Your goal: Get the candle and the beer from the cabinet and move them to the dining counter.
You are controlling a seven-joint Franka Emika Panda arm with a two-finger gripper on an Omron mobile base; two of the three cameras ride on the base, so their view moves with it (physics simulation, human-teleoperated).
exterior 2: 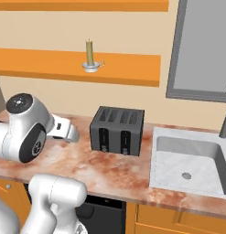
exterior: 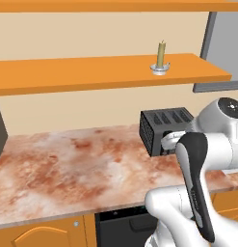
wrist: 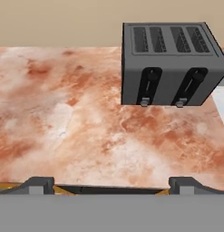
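The candle (exterior: 161,54) stands upright in its small whitish dish holder (exterior: 159,69) on the lower board of the cabinet (exterior: 91,72), upper centre-right of the left base view and upper centre-left of the right base view; set close to the board's front edge, it looks stable but must be reached from the front and lifted clear of the board. No bottle can be made out on the visible stretch of the shelves. Below the shelf, a dark four-slot toaster (exterior 2: 117,130) rests on the marble counter (exterior: 67,169), its lever side facing the robot, with a sink (exterior 2: 187,167) at the lower right of the right base view. The claw (wrist: 111,183) is apart to its full spread and carries nothing; its two dark fingertips (wrist: 37,185) rise at the bottom edge of the hand view, which looks down over the counter toward the toaster. The arm is folded low in front of the base, elbow raised and forearm directed forward, the hand well below shelf height. Judged from this pose, the approach to the candle has not begun and the arm must rise considerably.
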